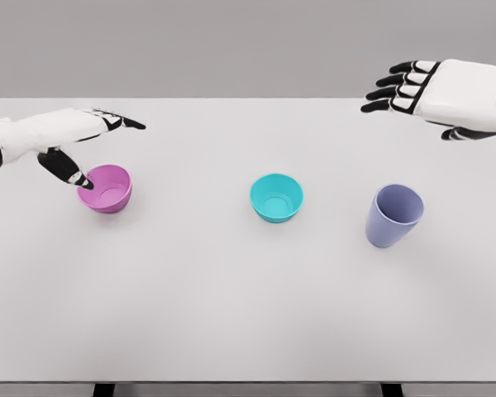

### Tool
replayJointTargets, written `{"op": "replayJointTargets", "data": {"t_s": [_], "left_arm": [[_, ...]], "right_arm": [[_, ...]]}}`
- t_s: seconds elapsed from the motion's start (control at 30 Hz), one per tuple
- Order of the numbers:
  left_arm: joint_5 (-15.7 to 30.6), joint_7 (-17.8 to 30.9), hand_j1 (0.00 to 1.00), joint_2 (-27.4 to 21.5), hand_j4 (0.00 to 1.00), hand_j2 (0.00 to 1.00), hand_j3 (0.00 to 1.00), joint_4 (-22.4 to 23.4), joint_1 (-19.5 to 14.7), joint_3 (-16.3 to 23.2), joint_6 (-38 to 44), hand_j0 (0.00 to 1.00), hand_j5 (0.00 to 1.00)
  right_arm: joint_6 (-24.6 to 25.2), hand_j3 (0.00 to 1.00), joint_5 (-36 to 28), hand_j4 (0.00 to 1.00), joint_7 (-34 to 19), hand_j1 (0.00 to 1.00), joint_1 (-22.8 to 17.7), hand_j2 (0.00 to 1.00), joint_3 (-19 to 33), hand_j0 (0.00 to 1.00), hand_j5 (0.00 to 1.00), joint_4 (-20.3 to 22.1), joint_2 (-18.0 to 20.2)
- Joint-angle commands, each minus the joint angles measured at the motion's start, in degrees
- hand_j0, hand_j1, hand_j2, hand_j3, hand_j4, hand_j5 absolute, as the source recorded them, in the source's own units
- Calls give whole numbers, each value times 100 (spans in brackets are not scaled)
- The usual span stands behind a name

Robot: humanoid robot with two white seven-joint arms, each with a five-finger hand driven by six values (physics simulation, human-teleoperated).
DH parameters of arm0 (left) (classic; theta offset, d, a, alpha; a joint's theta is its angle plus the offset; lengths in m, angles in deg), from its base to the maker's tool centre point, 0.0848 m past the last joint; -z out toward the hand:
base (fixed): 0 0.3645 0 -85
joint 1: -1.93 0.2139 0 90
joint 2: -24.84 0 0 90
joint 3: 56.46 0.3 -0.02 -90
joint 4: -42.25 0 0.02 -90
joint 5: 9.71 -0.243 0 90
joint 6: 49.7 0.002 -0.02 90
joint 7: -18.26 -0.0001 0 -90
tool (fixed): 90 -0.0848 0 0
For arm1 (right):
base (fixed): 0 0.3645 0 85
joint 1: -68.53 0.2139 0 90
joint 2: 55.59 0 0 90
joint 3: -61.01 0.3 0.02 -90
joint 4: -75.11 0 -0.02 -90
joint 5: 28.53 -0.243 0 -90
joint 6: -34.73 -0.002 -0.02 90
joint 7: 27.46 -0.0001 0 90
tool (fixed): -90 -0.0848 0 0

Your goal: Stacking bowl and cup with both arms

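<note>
The desk (248, 314) was a white slab that filled most of the head view, with its near edge along the bottom of the frame and its far edge just behind both hands. The right hand (446, 95) hovered above the far right corner, fingers extended and relaxed, grasping nothing. The left hand (70, 141) reached in from the left edge, its fingers spread, with one dark fingertip (83, 180) at the left rim of the pink bowl; contact could not be confirmed, and no grasp was closed.

The purple cup (393, 215) stood upright well below and slightly inboard of the right hand, tilted mouth toward the camera, interior empty. The teal bowl (276, 197) sat between the two hands, nearer the cup than the pink bowl, and was empty. The pink bowl (106, 188) sat directly under the left hand's fingers, also empty.

The three containers stood apart in a rough row. Open desk surface lay between them, and a broad band lay between the row and the near edge.
</note>
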Motion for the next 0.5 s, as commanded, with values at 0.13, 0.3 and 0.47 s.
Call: {"op": "replayJointTargets", "data": {"t_s": [0.13,0.3,0.47], "left_arm": [[239,10,100,-349,100,100,100,-54,-114,653,454,100,100],[230,10,100,-358,100,100,100,-46,-149,732,437,100,100],[-60,10,100,-332,100,100,100,-2,-158,855,472,100,100]], "right_arm": [[16,100,-12,100,3,100,-17,100,52,100,100,-19,-23],[16,100,-12,100,3,100,-53,100,44,100,100,-28,3],[16,100,-3,100,3,100,-88,100,44,100,100,-45,3]]}}
